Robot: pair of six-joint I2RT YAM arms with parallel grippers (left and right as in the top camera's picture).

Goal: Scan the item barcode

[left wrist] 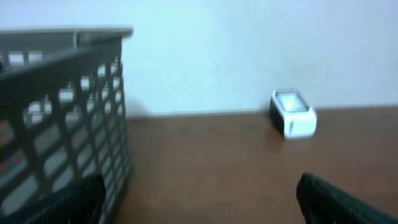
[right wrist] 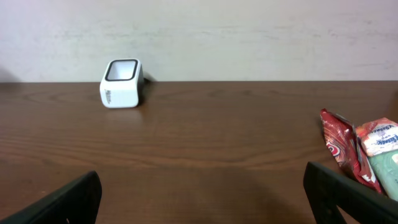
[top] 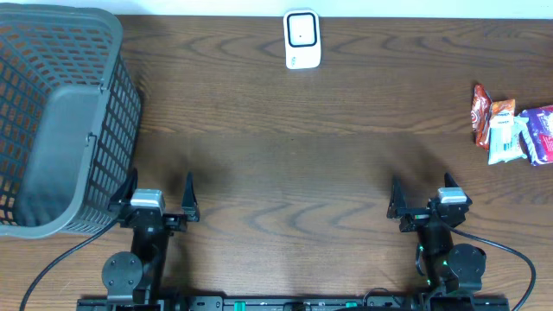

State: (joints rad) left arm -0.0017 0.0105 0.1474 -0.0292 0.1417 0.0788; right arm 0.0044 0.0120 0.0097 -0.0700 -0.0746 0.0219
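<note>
While splayed at near edge, left gripper (top: 160, 186), right gripper (top: 421, 192), well apart.

Overhead looks straight down on the whole table (top: 276, 130). Wrist views sit low at the near edge, facing the far wall (right wrist: 249, 37). All share the scanner (top: 302, 40).

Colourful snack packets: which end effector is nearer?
Right. The right end effector sits near the colourful snack packets; the left end effector is far off beside the grey plastic basket.

White scanner (top: 302, 39) at far edge; snack packets (top: 504, 128) right; basket (top: 119, 130) left.
</note>
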